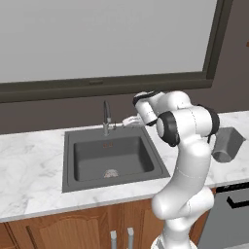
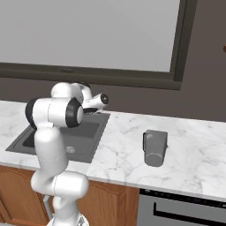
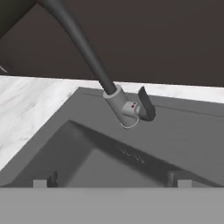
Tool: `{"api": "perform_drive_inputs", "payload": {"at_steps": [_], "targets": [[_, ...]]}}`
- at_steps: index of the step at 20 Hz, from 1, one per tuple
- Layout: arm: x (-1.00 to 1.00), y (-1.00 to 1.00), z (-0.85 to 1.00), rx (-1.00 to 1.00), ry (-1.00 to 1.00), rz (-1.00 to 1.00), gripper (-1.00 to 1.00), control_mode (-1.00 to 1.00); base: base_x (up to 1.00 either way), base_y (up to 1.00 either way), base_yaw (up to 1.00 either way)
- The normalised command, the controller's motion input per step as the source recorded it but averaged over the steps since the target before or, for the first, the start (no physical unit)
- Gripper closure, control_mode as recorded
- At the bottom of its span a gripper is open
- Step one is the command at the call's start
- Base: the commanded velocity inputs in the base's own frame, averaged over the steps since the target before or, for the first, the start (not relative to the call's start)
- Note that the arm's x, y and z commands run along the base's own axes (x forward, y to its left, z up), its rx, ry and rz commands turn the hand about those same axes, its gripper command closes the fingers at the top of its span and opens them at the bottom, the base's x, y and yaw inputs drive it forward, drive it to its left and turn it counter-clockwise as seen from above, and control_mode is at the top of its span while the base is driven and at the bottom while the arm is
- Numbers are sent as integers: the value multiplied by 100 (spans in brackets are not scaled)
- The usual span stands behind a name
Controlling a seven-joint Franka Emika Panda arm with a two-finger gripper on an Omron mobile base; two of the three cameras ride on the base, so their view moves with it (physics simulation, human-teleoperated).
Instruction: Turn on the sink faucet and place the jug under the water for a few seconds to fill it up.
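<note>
Jaws (image 3: 111, 183): apart, nothing between them. In the hand view the two grey fingertips (image 3: 43, 181) rise at the lower left and lower right, well separated, with the sink faucet lying ahead in the gap between them, not touched.

Gripper, left base view (image 1: 127, 121): held level over the back rim of the sink, just to the right of the faucet base. In the right base view the hand is mostly hidden behind the arm's own upper joints, and the opening cannot be told there.

Sink faucet (image 3: 122, 107): hand view gives the detail. Silver base with a small dark side lever (image 3: 146, 104) on the right of it, and a dark spout slanting up to the upper left of that tilted frame. In the left base view (image 1: 106, 117) it reads as a slim upright post at the back of the basin; the lever is too small to tell there.

Sink (image 1: 69, 160): dark grey rectangular basin set in the white marble desk (image 1: 29, 165), round metal drain (image 1: 110, 173) on its floor. The right base view shows part of the basin (image 2: 95, 132) beyond the arm.

Jug (image 2: 155, 147): grey, standing on the desk to the right of the sink, well apart from the faucet and the gripper. The right base view shows it whole; in the left base view (image 1: 227, 144) the arm partly covers it.
</note>
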Motion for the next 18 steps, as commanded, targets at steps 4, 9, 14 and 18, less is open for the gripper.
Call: {"api": "perform_drive_inputs", "payload": {"at_steps": [4, 9, 14, 18], "targets": [[29, 22, 0, 0, 0, -3, -100, -100, 0, 0, 0], [24, 23, 0, 0, 0, -3, -100, -100, 0, 0, 0], [23, 15, 0, 0, 0, -3, -100, -100, 0, 0, 0], [31, 0, -11, 0, 0, -2, -100, -100, 0, 0, 0]]}}
